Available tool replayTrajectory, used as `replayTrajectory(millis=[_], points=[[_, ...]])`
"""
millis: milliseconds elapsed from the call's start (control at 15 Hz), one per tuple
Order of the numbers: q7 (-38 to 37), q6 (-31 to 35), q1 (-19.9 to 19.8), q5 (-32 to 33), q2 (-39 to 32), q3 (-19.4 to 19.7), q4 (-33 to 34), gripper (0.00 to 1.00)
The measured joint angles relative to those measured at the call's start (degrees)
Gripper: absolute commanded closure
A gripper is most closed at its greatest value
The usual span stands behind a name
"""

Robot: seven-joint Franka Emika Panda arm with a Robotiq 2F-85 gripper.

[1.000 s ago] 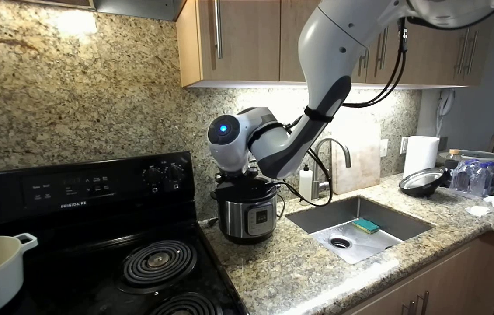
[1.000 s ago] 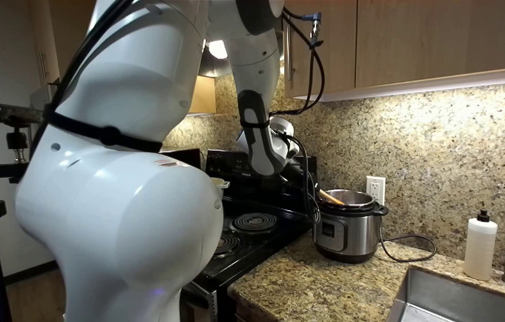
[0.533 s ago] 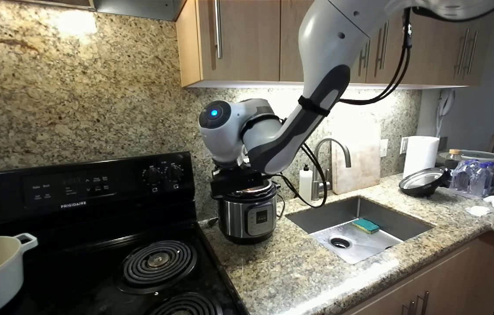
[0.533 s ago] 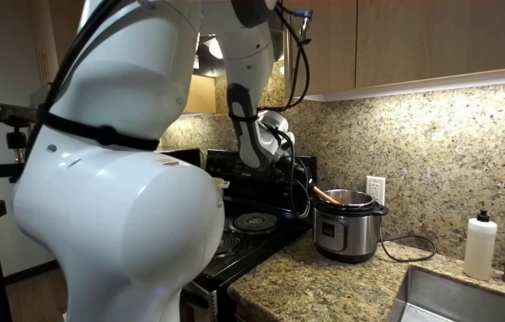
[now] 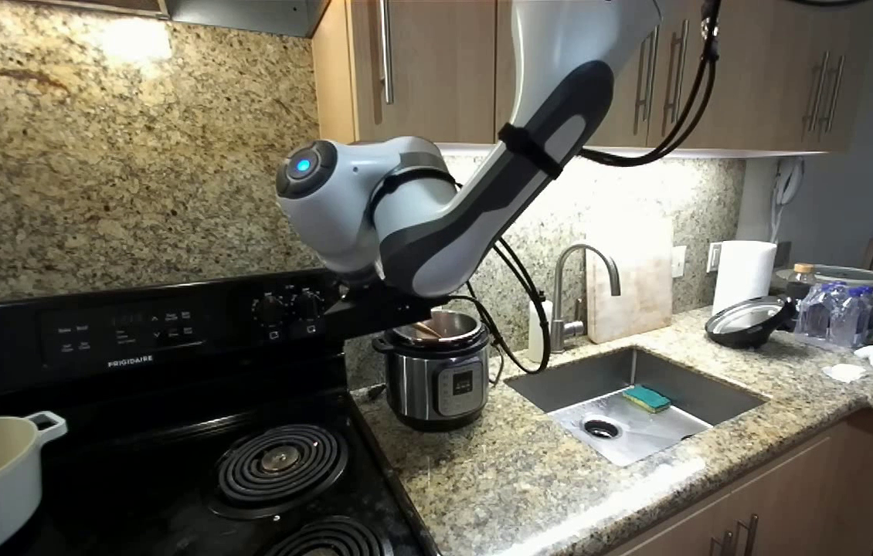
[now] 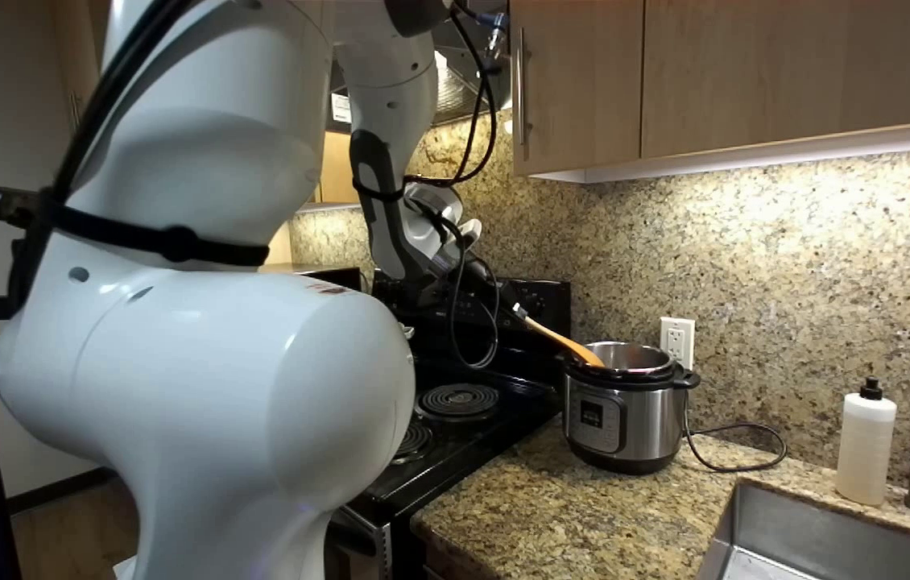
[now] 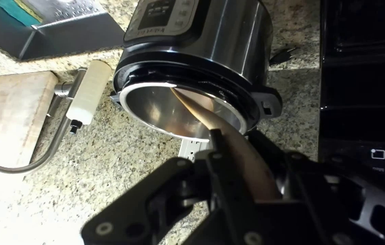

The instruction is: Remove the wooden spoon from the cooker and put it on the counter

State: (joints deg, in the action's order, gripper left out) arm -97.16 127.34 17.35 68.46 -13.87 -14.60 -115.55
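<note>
Black FRIGIDAIRE stove (image 5: 151, 455) beside cooker (image 5: 435, 377)

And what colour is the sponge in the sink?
Teal on top, yellow below; the sponge shows best in an exterior view.

Wooden spoon (image 6: 564, 340): warm orange-brown.
Robotiq gripper (image 7: 236, 136): mostly black, silver screw heads.
Instant Pot cooker (image 6: 648, 419): stainless silver; base, rim and handles black.
Granite countertop (image 5: 514, 463): speckled beige and brown, with darker flecks.
Granite backsplash (image 5: 174, 193): like speckle, to my eye yellower above the stove, bleached nearly white where light strikes it.
Franka Panda arm (image 6: 197, 387): white with dark grey panels; status light (image 5: 303, 165) blue.
Frigidaire stove (image 5: 158, 432): glossy black, lettered in white.
Coil burners (image 5: 317, 467): dark grey, in concentric rings.
Pot (image 5: 0, 494): white outside, cream within.
Wall cabinets (image 5: 436, 69): pale tan, wood-grained.
Sponge (image 5: 647, 398): teal on top, yellow beneath.
Plastic bottle (image 6: 866, 451): milky white, black top.
</note>
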Motion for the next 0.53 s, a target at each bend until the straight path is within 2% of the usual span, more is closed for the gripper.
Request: replayTrajectory(millis=[533], points=[[0.0,-7.5,2.7,-6.2,3.7,-2.3,-1.1,0.90]])
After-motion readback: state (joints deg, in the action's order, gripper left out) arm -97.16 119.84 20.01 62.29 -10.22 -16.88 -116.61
